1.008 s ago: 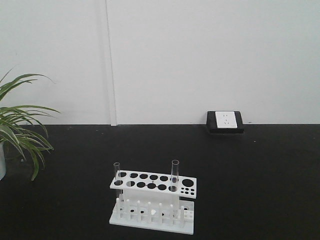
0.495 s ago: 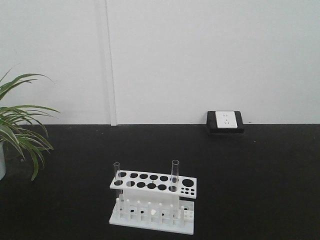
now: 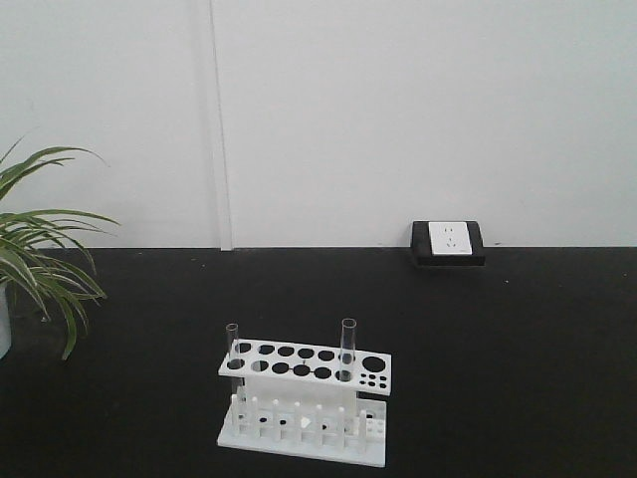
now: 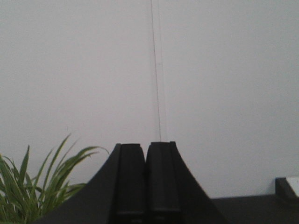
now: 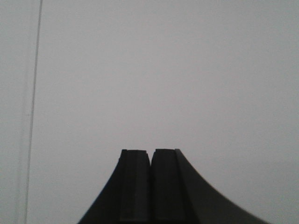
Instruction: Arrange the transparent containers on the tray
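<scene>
Black table point(image 3: 498, 349) bears white rack point(image 3: 304, 398).

Left test tube point(image 3: 232, 337), right test tube point(image 3: 347, 339): clear glass, glossy. Rack point(image 3: 299, 448): white plastic, smooth, satin. Table point(image 3: 518, 349): black, matt. Wall point(image 3: 398, 119): white, smooth, matt. Socket box point(image 3: 449, 242): black casing, white plastic faceplate. Left gripper point(image 4: 146, 154), right gripper point(image 5: 150, 156): black plastic, matt, smooth

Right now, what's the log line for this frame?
left pincer shut, empty | right pincer shut, empty | tubes upright in rack | tray not in view | task not started
</scene>
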Robot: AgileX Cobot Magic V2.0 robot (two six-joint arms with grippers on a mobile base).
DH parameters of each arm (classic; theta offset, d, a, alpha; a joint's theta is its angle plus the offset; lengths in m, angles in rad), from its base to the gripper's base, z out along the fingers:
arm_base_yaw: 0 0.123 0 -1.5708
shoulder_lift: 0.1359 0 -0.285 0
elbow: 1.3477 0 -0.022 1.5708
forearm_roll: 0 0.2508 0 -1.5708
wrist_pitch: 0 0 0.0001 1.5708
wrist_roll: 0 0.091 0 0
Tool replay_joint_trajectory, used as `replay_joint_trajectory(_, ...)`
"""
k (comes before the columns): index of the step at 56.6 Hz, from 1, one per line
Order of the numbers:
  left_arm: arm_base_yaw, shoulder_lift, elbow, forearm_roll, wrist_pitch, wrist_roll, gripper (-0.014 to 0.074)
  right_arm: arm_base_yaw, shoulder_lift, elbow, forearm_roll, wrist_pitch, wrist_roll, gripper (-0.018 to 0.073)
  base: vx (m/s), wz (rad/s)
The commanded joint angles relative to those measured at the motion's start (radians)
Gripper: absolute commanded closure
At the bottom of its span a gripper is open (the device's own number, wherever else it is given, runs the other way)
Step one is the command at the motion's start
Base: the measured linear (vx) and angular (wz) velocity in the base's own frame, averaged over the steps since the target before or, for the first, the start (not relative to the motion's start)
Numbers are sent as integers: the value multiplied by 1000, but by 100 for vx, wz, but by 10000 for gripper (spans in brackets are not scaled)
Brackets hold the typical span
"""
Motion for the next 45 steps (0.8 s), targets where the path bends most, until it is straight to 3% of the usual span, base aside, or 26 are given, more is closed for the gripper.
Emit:
replay_joint_trajectory(1, 1, 95, -68, 0, -58, 2, 594, -4, 116, -55, -8, -69, -8, 571, 0, 0)
replay_joint_trajectory(16, 0, 221, -69, 0, -88, 2, 583, -4, 285, -54, -8, -67, -4, 555, 0, 0)
replay_joint_trajectory(27, 0, 223, -69, 0, -68, 2, 514, -4, 298, -54, -10, -58, -4, 456, 0, 0)
replay_joint_trajectory(37, 0, 223, -69, 1, -55, 2, 372, -4, 298, -54, -9, -55, -4, 240, 0, 0)
replay_joint_trajectory(45, 0, 223, -69, 1, -38, 2, 197, -4, 298, -54, -9, -56, -4, 15, 0, 0)
